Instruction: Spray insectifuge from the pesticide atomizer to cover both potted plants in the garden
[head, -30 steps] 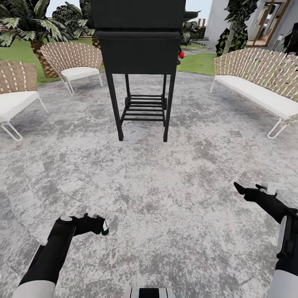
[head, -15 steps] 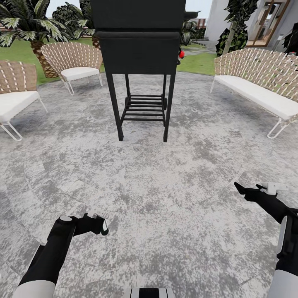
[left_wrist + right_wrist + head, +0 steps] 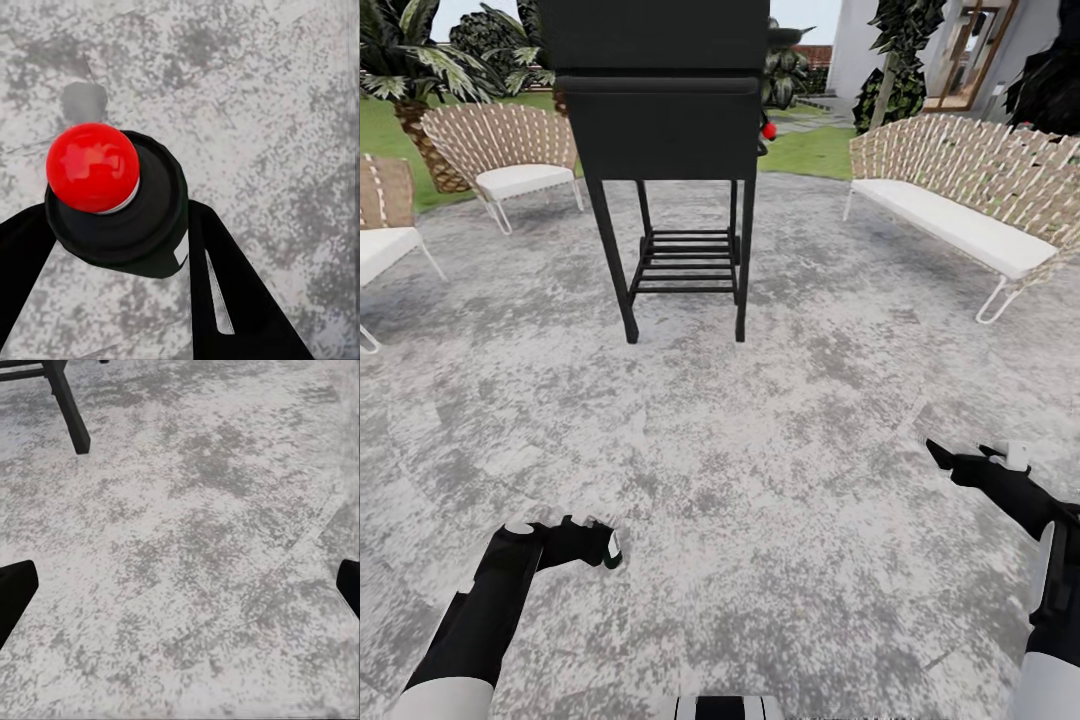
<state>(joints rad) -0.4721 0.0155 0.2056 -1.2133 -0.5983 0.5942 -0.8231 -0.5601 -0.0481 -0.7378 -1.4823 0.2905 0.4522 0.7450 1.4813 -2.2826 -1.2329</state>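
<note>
Where patio [image 3: 760, 480] ends: lawn [image 3: 815, 150].

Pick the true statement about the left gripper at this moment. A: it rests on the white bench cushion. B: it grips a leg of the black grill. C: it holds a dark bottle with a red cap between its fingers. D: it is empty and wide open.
C: in the left wrist view the left gripper has its two black fingers on either side of the pesticide atomizer, a dark bottle seen cap-first with its red top, above the grey paved patio.
</note>
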